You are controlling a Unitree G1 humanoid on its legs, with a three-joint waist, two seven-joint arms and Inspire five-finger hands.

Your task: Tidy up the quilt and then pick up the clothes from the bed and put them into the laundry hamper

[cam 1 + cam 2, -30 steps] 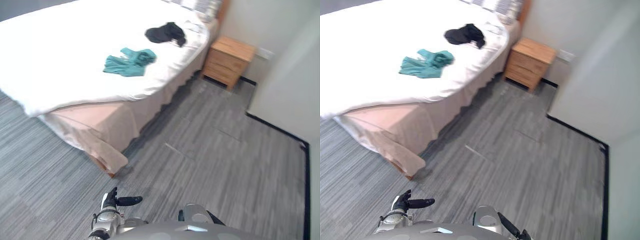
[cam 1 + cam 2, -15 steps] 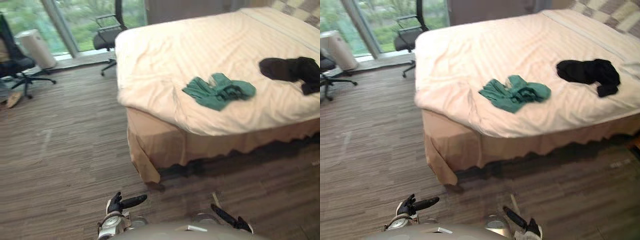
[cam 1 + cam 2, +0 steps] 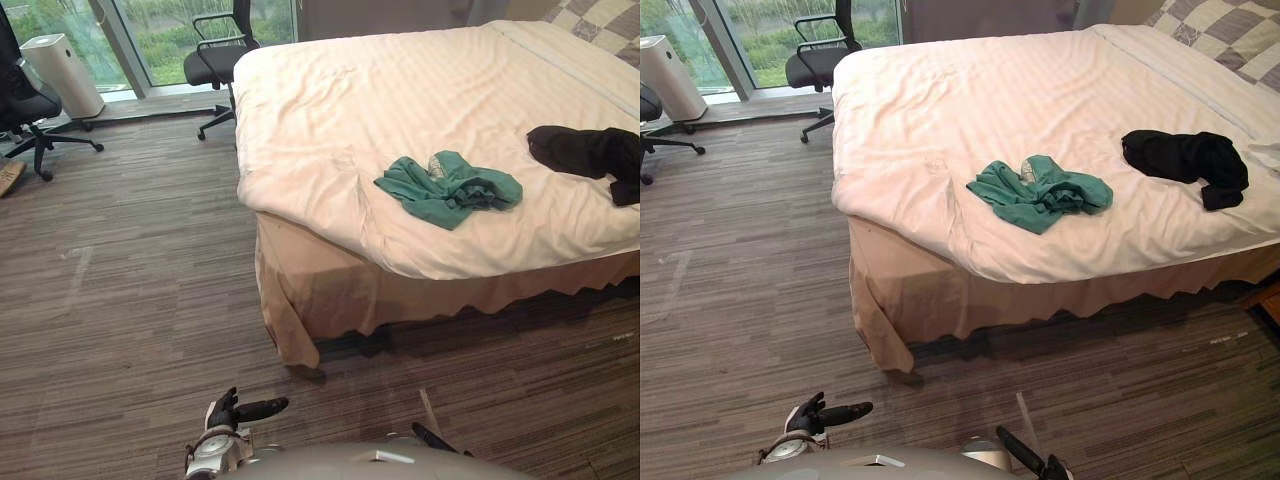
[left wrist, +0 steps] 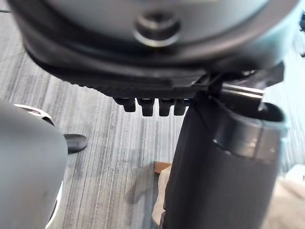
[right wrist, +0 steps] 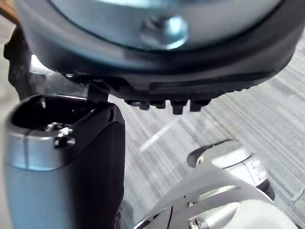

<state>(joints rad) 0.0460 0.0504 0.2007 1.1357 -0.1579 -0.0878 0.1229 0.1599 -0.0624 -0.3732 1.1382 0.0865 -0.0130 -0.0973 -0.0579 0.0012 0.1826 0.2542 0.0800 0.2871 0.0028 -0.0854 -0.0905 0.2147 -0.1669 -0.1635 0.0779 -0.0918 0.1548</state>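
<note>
Quilt (image 3: 400,90) on bed (image 3: 330,290) looked tidy; teal garment (image 3: 450,188), black garment (image 3: 1185,158) lay untouched on it — left hand (image 3: 232,411), right hand (image 3: 1023,452) short of the bed, fingers straight, empty.

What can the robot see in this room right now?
quilt: one, white, spread over the bed
bed skirt: one, beige, under the quilt's edge
teal garment: one, teal, crumpled on the quilt near its near edge
black garment: one, black, on the quilt nearer the pillow
pillow: at least one, checked, at the bed's head
office chairs: two, black, by the window
tower unit: one, white, by the window
left hand: dark, open, above the floor
right hand: dark, open, above the floor
</note>
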